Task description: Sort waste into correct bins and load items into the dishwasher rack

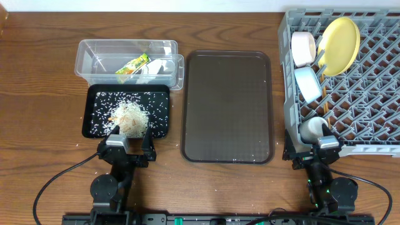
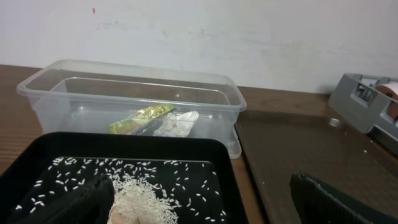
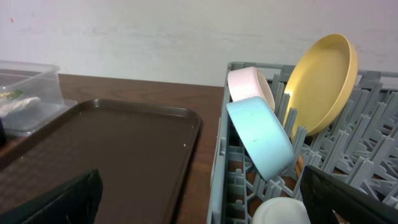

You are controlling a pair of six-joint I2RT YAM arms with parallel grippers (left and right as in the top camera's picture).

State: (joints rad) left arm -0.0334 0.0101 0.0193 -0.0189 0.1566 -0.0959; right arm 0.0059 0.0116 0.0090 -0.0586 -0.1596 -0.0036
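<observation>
The green-yellow wrapper (image 1: 133, 65) and crumpled white paper (image 1: 152, 67) lie in the clear tub (image 1: 94, 47); both also show in the left wrist view, wrapper (image 2: 142, 118) and paper (image 2: 177, 123). Rice scraps (image 1: 129, 117) are heaped in the black tray (image 1: 90, 94). The grey rack (image 1: 375, 94) holds the yellow plate (image 1: 339, 44), pale pink bowl (image 1: 303, 49), light blue bowl (image 1: 307, 83) and pale cup (image 1: 312, 128). A thin chopstick (image 1: 324, 94) lies by the bowls. My left gripper (image 1: 131, 147) is open and empty at the black tray's front edge. My right gripper (image 1: 312, 150) is open and empty at the rack's front left corner.
The dark brown serving tray (image 1: 228, 106) lies between the bins and the rack, with a few rice specks on it. A few grains lie on the wooden table (image 1: 37, 125) beside the black tray. A wall stands behind the table.
</observation>
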